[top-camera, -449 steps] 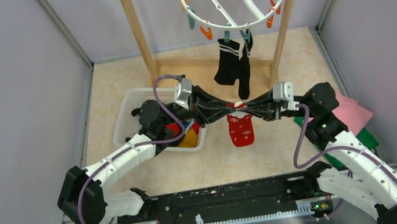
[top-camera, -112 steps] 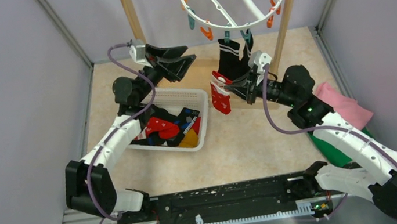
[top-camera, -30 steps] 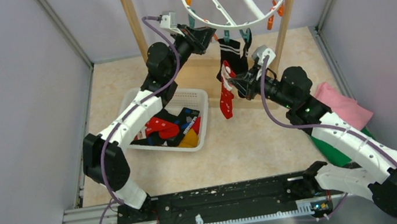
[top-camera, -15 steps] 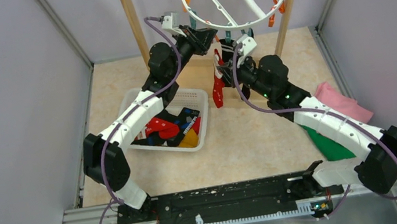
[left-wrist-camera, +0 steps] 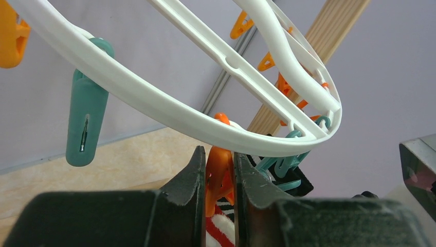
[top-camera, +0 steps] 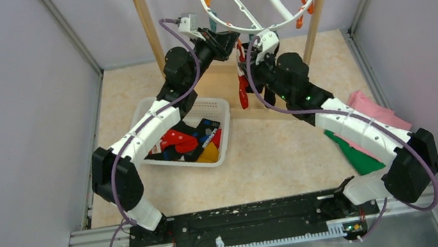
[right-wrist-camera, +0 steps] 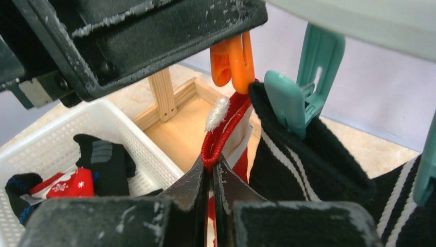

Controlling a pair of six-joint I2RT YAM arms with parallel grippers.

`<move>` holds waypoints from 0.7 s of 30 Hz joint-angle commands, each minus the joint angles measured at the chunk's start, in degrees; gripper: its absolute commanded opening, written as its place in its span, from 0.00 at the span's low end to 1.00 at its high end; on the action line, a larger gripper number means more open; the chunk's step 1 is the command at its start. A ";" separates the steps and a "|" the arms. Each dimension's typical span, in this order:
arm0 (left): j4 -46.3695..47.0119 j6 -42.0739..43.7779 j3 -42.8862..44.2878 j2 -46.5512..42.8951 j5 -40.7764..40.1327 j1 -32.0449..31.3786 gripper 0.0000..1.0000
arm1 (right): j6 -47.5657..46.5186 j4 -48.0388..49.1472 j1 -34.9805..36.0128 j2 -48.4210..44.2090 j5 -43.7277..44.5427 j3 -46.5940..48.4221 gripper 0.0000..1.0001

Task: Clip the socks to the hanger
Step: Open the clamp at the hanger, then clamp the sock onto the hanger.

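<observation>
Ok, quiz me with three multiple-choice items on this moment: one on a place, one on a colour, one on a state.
1. Where is the cuff of the red fabric sock?
A in the basket
B just under the orange plastic peg
C flat on the table

2. What colour is the peg that holds the black white-striped sock?
A teal
B orange
C pink

3. The right fingers are:
A wide open
B shut on the red sock
C shut on nothing

Answers:
1. B, the right wrist view shows the cuff raised to just below that peg.
2. A, the teal peg bites its cuff.
3. B, both fingers pinch the red cuff.
</observation>
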 commanded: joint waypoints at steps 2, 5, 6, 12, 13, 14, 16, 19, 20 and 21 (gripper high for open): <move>2.02 -0.77 0.65 -1.47 -1.19 -0.22 0.09 | 0.80 2.41 0.34 1.23 0.98 4.48 0.00; 2.11 -0.79 0.52 -1.61 -1.18 -0.19 0.09 | 0.71 2.65 0.39 1.73 0.71 5.22 0.00; 2.12 -0.79 0.42 -1.61 -1.15 -0.21 0.09 | 0.71 2.86 0.39 1.93 0.61 5.32 0.00; 1.90 -0.71 0.17 -1.63 -1.39 -0.23 0.09 | 0.02 3.80 0.33 2.18 -0.42 5.95 0.00; 1.86 -0.66 0.14 -1.62 -1.36 -0.19 0.09 | -0.04 3.93 0.35 2.07 -0.33 6.02 0.00; 1.85 -0.62 0.07 -1.61 -1.41 -0.17 0.09 | -0.19 4.32 0.33 1.99 -0.28 6.04 0.00; 1.70 -0.46 0.01 -1.47 -1.51 -0.22 0.09 | -0.71 5.21 0.37 1.79 -0.25 6.04 0.00; 1.46 -0.22 0.17 -1.34 -1.57 -0.20 0.09 | -1.32 5.86 0.36 1.43 -0.69 6.02 0.00; 1.40 -0.18 0.12 -1.22 -1.66 -0.17 0.09 | -1.47 6.19 0.38 1.33 -0.94 5.90 0.00; 1.34 -0.18 0.18 -1.21 -1.62 -0.24 0.09 | -1.49 6.42 0.40 1.20 -1.11 5.87 0.00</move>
